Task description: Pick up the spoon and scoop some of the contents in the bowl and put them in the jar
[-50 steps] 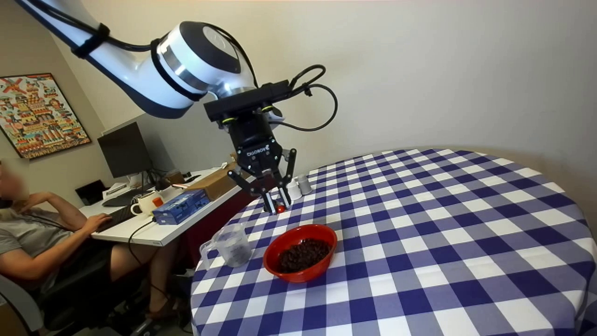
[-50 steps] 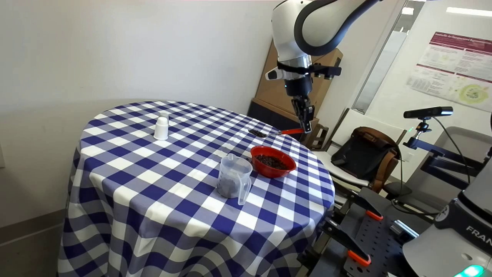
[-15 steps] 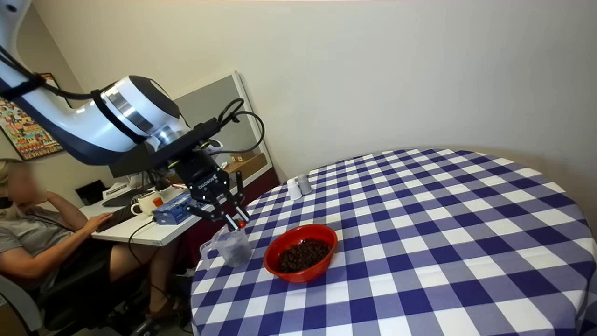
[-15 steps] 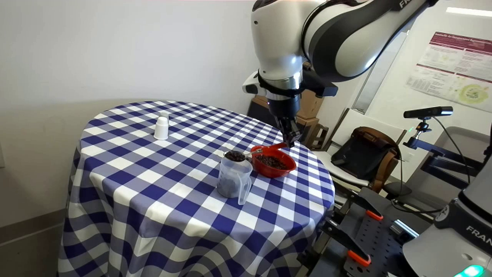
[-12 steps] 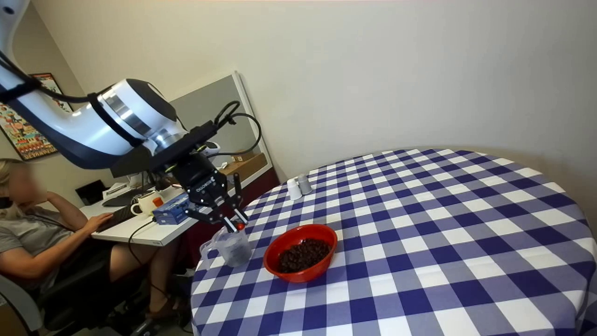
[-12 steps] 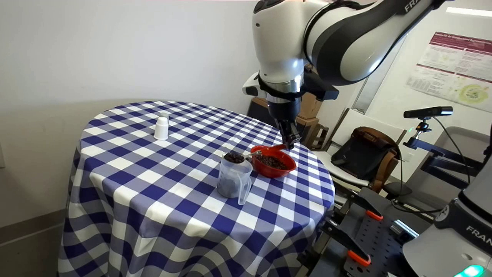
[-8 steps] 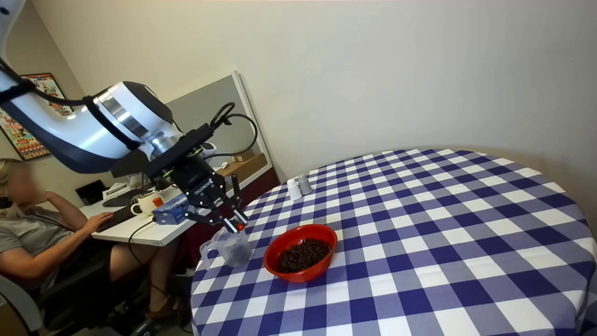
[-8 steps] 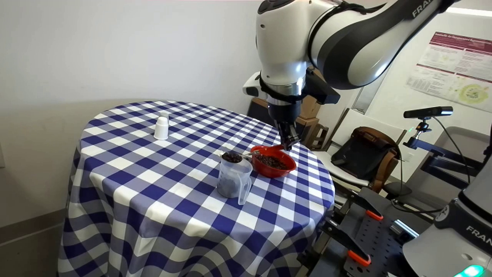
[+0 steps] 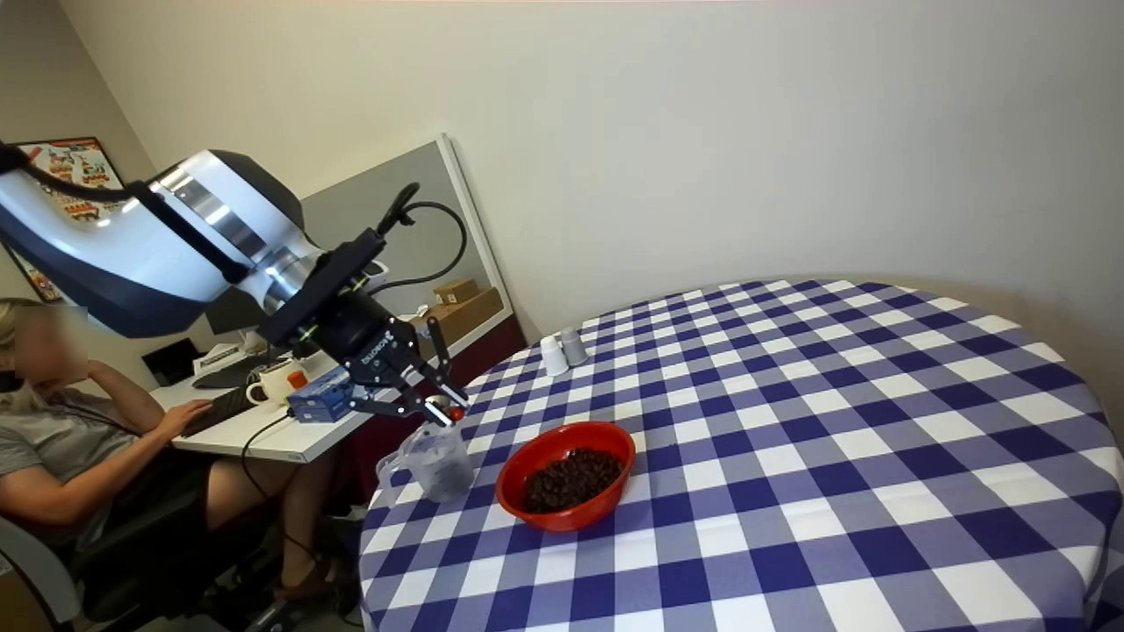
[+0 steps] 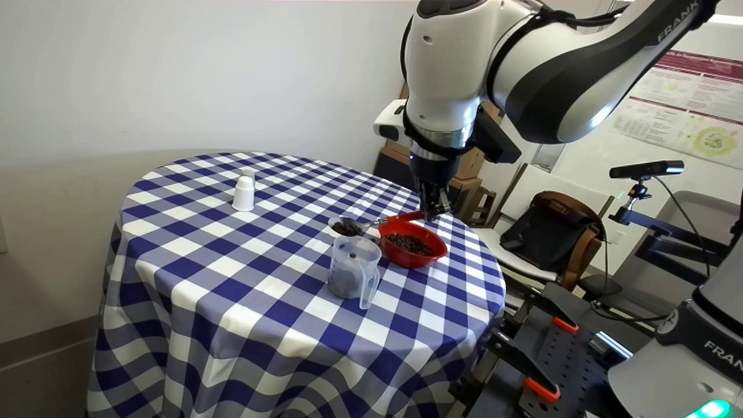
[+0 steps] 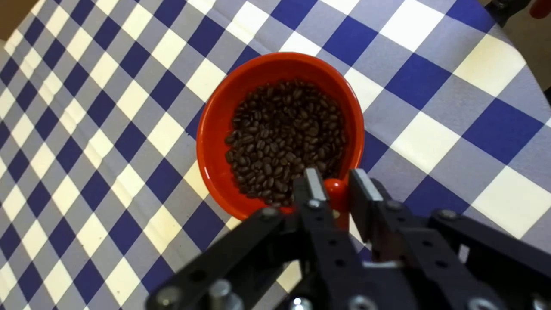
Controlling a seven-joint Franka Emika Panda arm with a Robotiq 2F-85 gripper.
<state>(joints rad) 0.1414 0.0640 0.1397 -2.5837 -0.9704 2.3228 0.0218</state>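
In an exterior view the spoon (image 10: 377, 222) is up in the air, its metal scoop (image 10: 334, 221) loaded with dark coffee beans (image 10: 349, 230). The scoop shows at about eleven o'clock of the mouth of the jar (image 10: 348, 271); whether it is over the opening or just behind it I can't tell from here. The red handle (image 10: 406, 216) runs off toward three o'clock to the gripper (image 11: 340, 185), its jaws closed around it and the rounded red end showing between the fingertips (image 11: 315, 184).

So the picking up is done, and the scooping too, I'd say. What seems left is emptying the spoon. A lone dark speck shows inside the jar near the top; it may be a bean, I'm not certain, and I make out a dark heap lower down through the cloudy wall.

At the jar's two o'clock, just beside it, sits the upright bowl (image 10: 401, 260), with a good bed of beans (image 11: 280, 137) in it, enough for another spoonful if wanted.

Farther out on the checked cloth (image 9: 790, 439), a small white container (image 10: 243, 197) stands well apart, at the jar's ten o'clock. At nine o'clock from the bowl, someone (image 9: 39, 439) sits at a desk (image 9: 263, 443).
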